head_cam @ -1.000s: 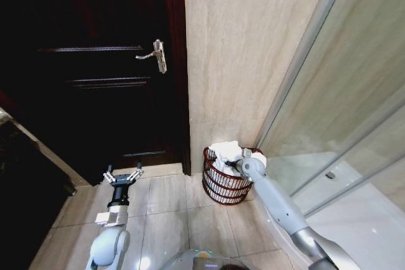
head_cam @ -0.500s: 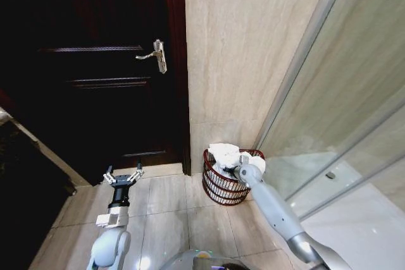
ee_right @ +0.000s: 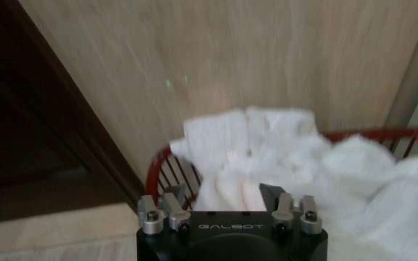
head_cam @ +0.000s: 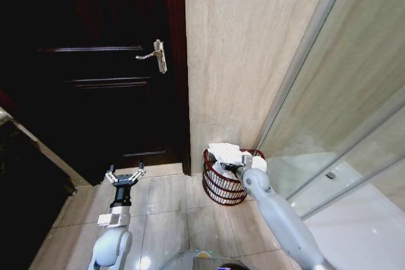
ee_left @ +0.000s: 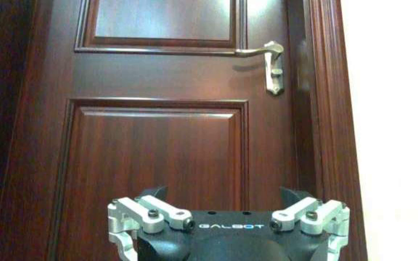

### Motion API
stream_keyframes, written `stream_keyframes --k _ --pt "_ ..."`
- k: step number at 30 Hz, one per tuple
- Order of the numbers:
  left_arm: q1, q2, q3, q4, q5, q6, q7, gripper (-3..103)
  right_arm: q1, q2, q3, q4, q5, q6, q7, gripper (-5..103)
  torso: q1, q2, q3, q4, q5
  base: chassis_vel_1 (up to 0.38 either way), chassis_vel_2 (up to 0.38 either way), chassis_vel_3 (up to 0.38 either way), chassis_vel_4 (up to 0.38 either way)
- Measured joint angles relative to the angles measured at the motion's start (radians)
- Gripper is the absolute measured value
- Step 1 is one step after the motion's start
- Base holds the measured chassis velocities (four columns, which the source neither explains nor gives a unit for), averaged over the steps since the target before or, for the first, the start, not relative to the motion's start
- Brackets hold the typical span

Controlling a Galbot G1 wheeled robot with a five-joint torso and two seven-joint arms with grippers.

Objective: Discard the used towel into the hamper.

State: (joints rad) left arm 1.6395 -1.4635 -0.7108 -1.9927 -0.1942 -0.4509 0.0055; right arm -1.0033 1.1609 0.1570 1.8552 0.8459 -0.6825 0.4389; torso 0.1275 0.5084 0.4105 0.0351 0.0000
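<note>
Back from the hamper (head_cam: 224,181) at lower centre, my right gripper (head_cam: 235,170) hangs spread and empty over the towel (head_cam: 224,154) heaped inside; my left gripper (head_cam: 124,176), lower left, spread, idles.

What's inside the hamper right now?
White towel is heaped in the hamper, rising above its rim against the tiled wall. The right gripper sits at the pile. The towel covers the hamper's bottom, so anything beneath it is hidden.
</note>
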Motion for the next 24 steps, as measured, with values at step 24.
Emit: stream_keyframes --k 24 --pt "0.006 -0.005 -0.017 -0.016 0.006 -0.006 0.000 100 0.182 0.128 0.027 -0.420 0.000 -0.041 -0.162 100 0.000 0.000 0.000 0.0003 -0.0002 0.000 0.000 0.000 0.000"
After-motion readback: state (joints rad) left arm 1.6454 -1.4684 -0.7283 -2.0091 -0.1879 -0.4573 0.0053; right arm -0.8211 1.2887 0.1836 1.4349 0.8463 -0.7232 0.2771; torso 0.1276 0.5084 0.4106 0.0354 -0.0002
